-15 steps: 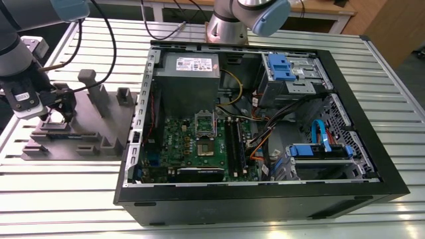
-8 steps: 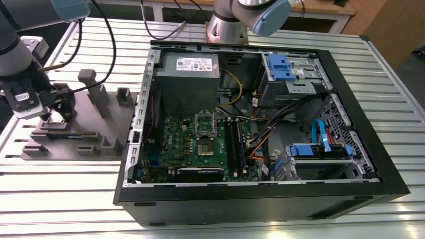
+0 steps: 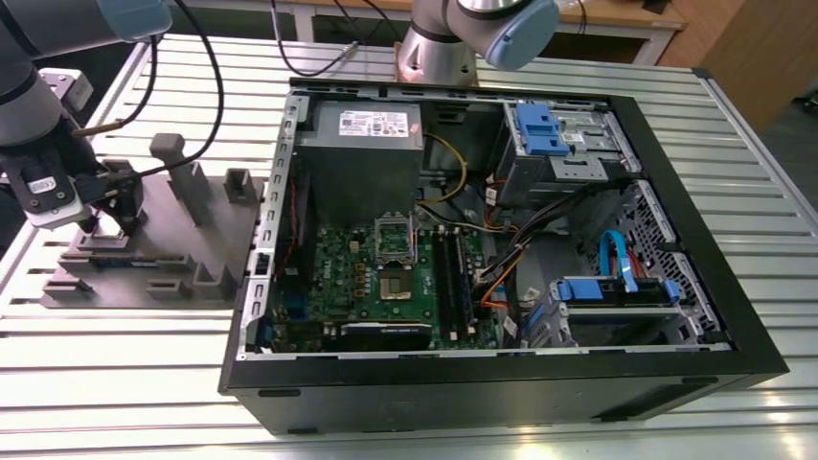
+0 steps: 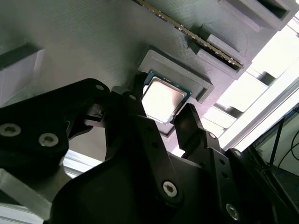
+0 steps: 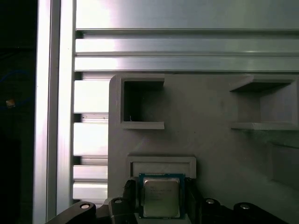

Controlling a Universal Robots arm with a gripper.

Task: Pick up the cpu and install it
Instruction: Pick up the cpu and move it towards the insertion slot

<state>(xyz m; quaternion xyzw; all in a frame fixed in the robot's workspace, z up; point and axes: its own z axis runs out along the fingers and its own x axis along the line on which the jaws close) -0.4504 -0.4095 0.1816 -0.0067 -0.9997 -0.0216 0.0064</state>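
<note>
— Slatted metal table (image 3: 115,383) under everything. The open computer case (image 3: 511,393) sits mid-table, and my arm (image 3: 33,96) is over at the exterior view's left, above the grey block (image 3: 167,249) with the upright posts.

— Where's the cpu?

— In both wrist views I've got it: the cpu (image 4: 163,95) (image 5: 161,196) lies flat, shiny side up, in a shallow framed recess (image 4: 196,79) on that block, well apart from the case.

— And the gripper?

— The gripper (image 4: 161,102) (image 5: 161,203) is down on it, set narrow. One of the fingers (image 4: 187,121) is against one edge, the other against the opposite edge, so it is clamping the chip. The cpu is seated in the recess, not lifted.

— Socket?

— The socket (image 3: 394,251) on the board inside the case has its bracket up.
</note>
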